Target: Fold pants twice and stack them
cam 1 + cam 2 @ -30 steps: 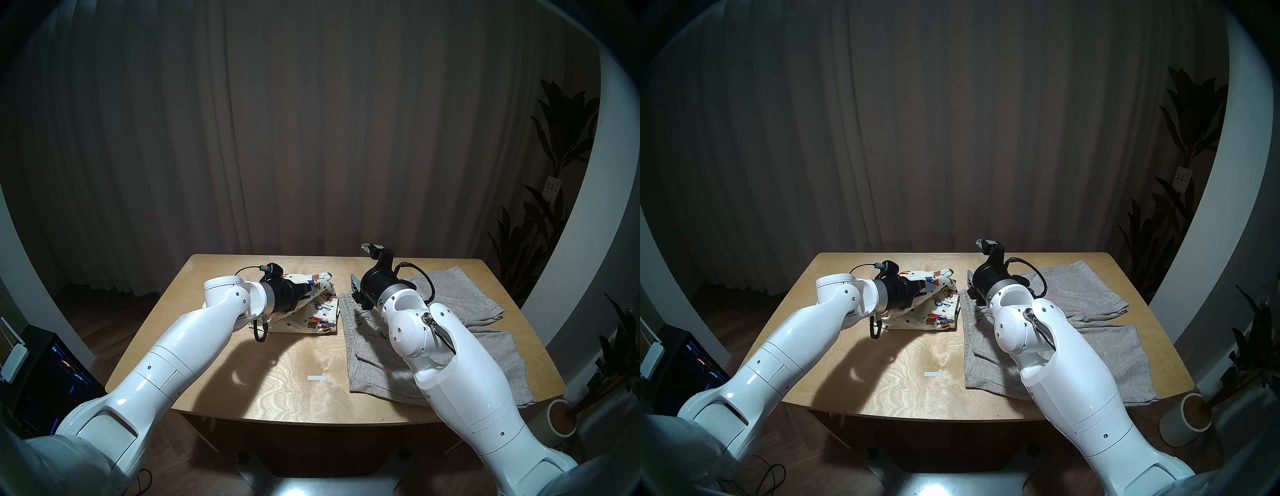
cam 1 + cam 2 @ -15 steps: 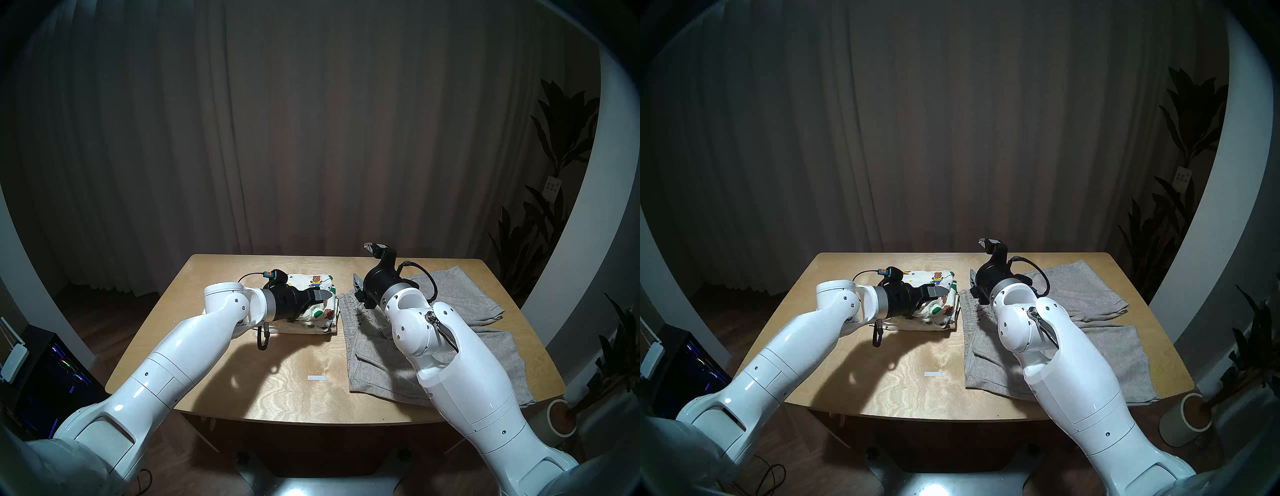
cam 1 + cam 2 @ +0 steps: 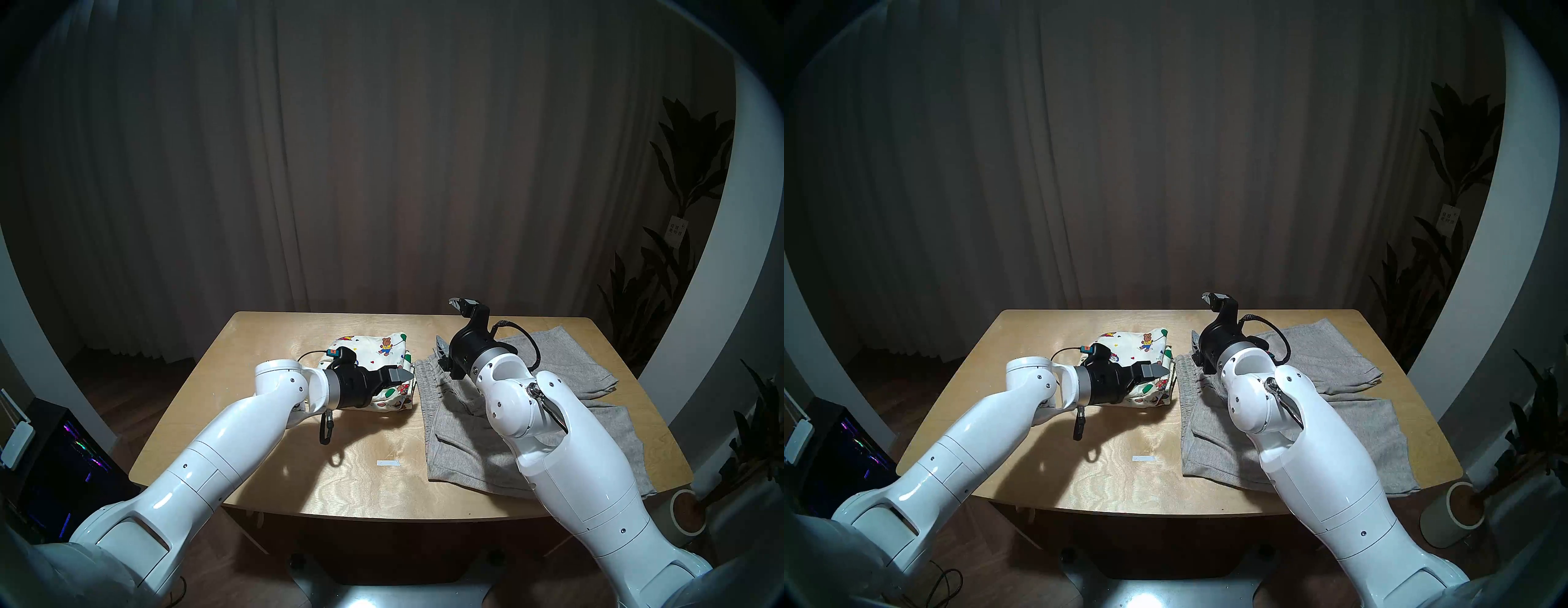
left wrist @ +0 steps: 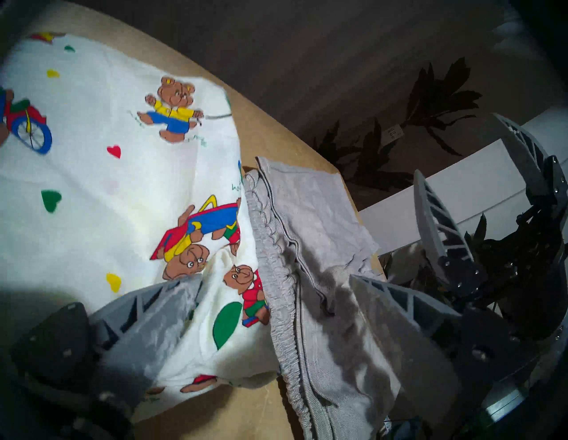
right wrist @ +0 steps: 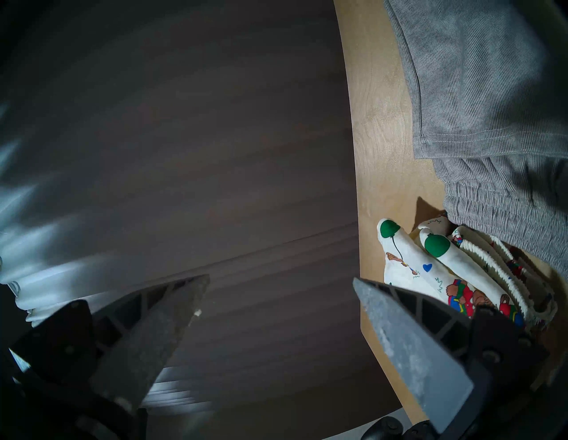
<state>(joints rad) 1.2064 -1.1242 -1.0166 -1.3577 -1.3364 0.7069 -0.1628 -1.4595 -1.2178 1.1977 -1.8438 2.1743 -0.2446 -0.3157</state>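
A dim room is showing a pale plywood table (image 3: 356, 479) with rounded corners and wavy grain, and two glossy white robot arms are reaching over it from the near edge. On the left, a dark computer tower (image 3: 63, 463) with small coloured lights is standing on the wooden floor. The left gripper (image 4: 273, 295), black with ribbed grey fingers, is hanging with its jaws spread wide and gripping nothing, just over the near right corner of the cream printed shorts (image 3: 384, 354); one fingertip seems to be brushing the cloth, though contact is hard to judge. These shorts, a soft cotton printed with teddy bears, hearts and balloons, are lying folded into a thick, puffy bundle at the table's middle back. A small white strip (image 3: 388, 463) is lying on the bare wood nearer the front. Just beside the bundle, the grey shorts (image 3: 462, 429), a fine ribbed knit with a gathered elastic waistband, are lying spread flat and unfolded over the table's right side, one leg overhanging the edge. The right gripper (image 5: 278, 285) is hanging above their waistband, jaws wide apart and empty. Heavy pleated curtains (image 3: 382, 170) are filling the back wall, and leafy potted plants (image 3: 679, 237) are standing at far right.
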